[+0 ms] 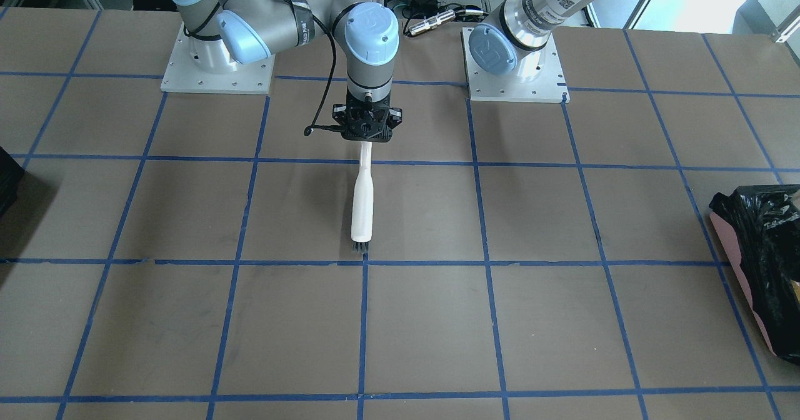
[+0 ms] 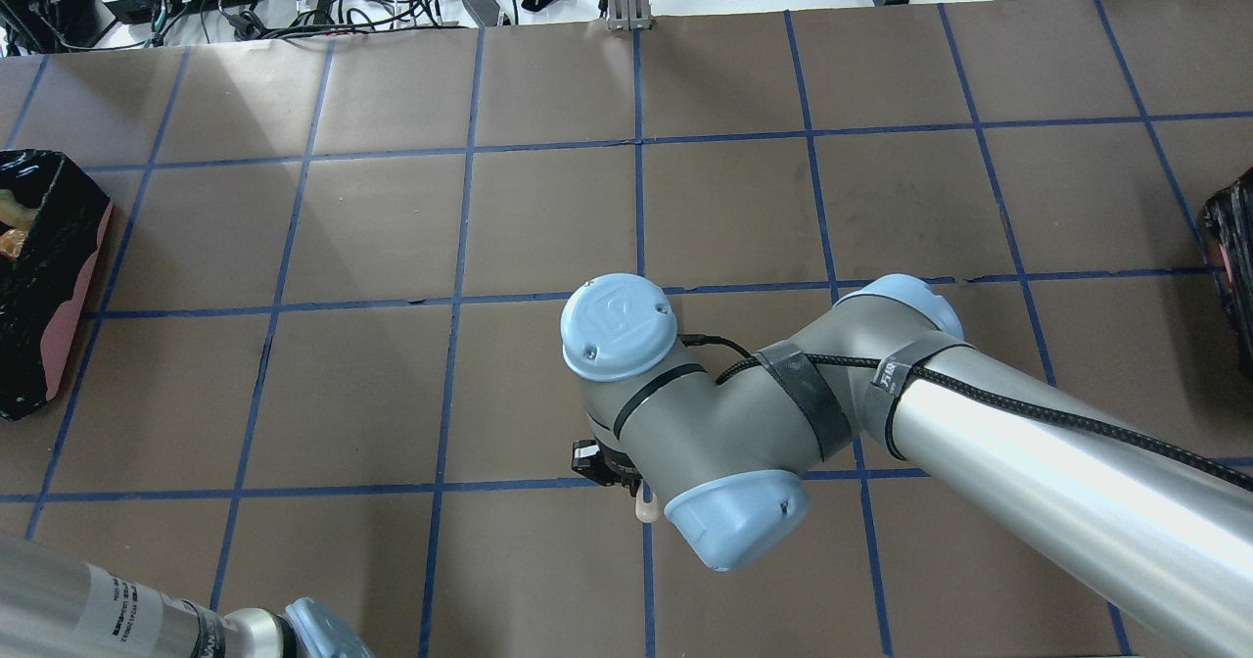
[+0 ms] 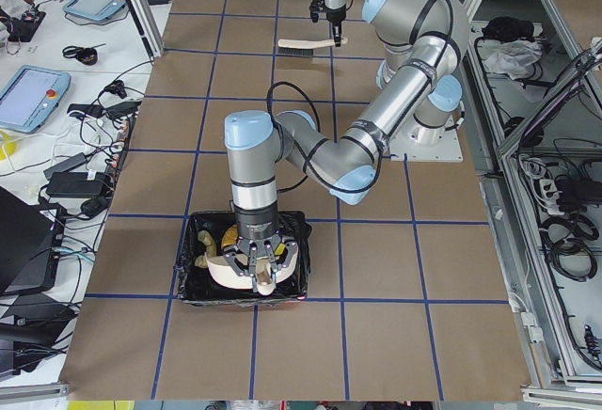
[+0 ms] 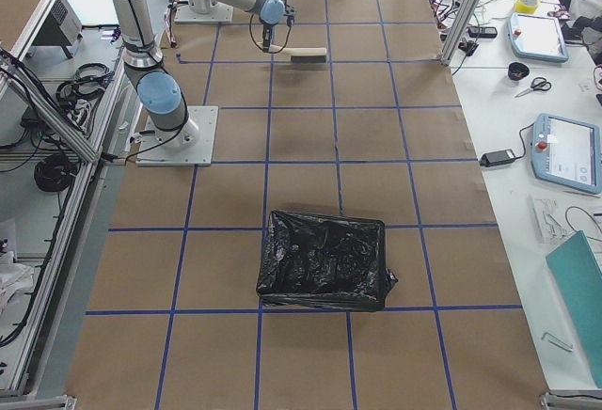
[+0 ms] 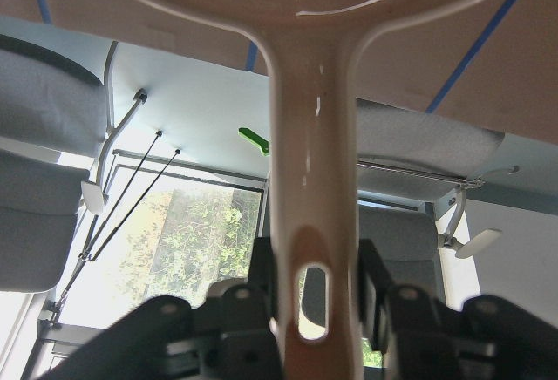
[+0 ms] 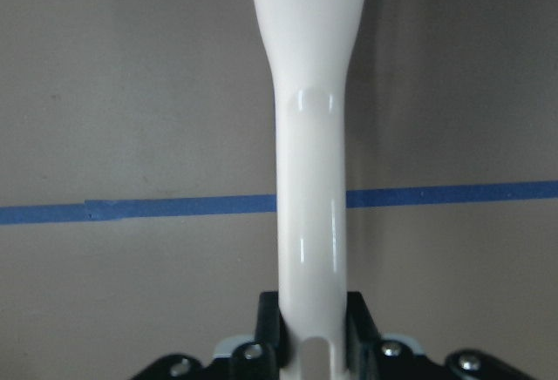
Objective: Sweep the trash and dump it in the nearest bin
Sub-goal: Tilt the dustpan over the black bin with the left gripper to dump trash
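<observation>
My left gripper (image 3: 261, 264) is shut on the handle of a cream-white dustpan (image 5: 312, 136). It holds the pan (image 3: 230, 269) tipped over the pink, black-lined bin (image 3: 193, 269) at the table's left end. A yellow piece of trash (image 3: 229, 238) lies inside that bin. In the overhead view pale yellow and brown bits (image 2: 12, 232) show inside the same bin (image 2: 44, 345). My right gripper (image 1: 367, 134) is shut on a white brush (image 1: 362, 201), whose bristles rest on the table near the middle. The handle fills the right wrist view (image 6: 312, 179).
A second black-lined bin (image 4: 324, 260) stands at the table's right end, far from both grippers. Blue tape lines grid the brown table (image 1: 187, 320). The arm bases (image 1: 215, 73) are bolted at the robot's side of the table.
</observation>
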